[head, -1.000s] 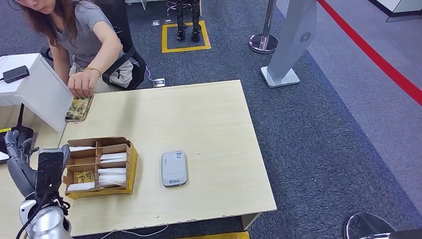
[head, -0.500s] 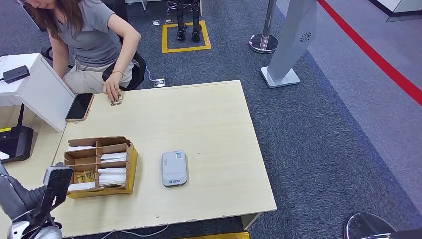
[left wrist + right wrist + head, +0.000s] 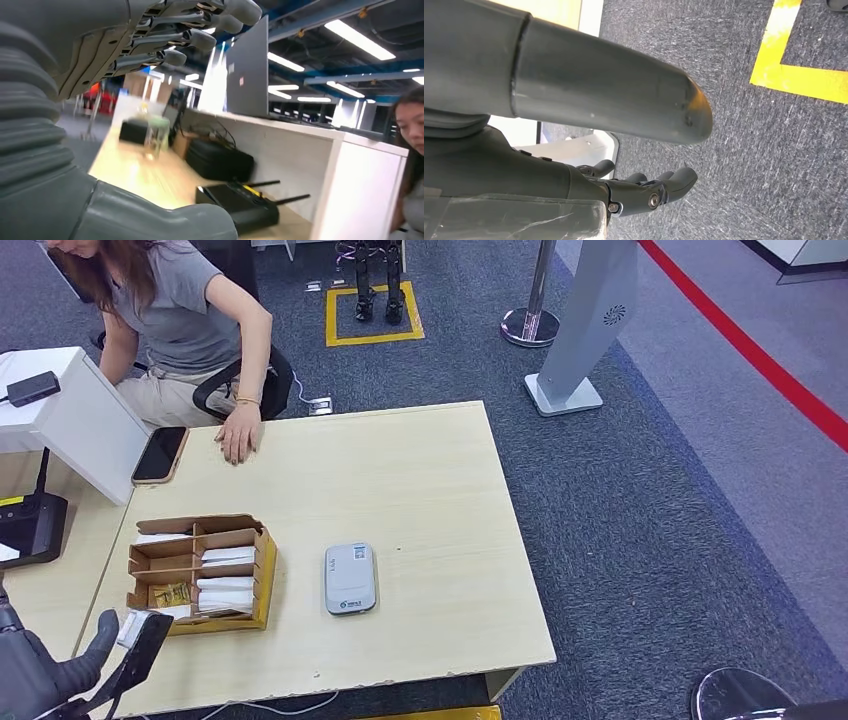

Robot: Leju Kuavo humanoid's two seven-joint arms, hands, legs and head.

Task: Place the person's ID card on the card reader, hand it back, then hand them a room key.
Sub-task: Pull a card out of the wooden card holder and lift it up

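Note:
The grey card reader (image 3: 350,578) lies flat near the table's front edge. To its left stands a cardboard box (image 3: 262,580) with white key cards (image 3: 225,592) in its compartments. A person's hand (image 3: 240,435) lies flat on the table's far edge; I cannot tell whether a card is under it. My left hand (image 3: 40,675) is low at the table's near left corner. In the left wrist view its fingers (image 3: 190,30) and thumb (image 3: 150,220) are spread with nothing between them. My right hand (image 3: 649,192) hangs over the carpet, holding nothing.
A dark phone (image 3: 160,453) lies at the table's far left beside a white partition (image 3: 85,425). A black router (image 3: 240,205) sits on the side desk. The person sits in a chair behind the table. A stanchion base (image 3: 530,325) and a grey stand (image 3: 580,330) are beyond the table.
My left arm has shifted a little at the near left corner. The person's hand moved from the phone to the right along the far edge. The phone screen went dark.

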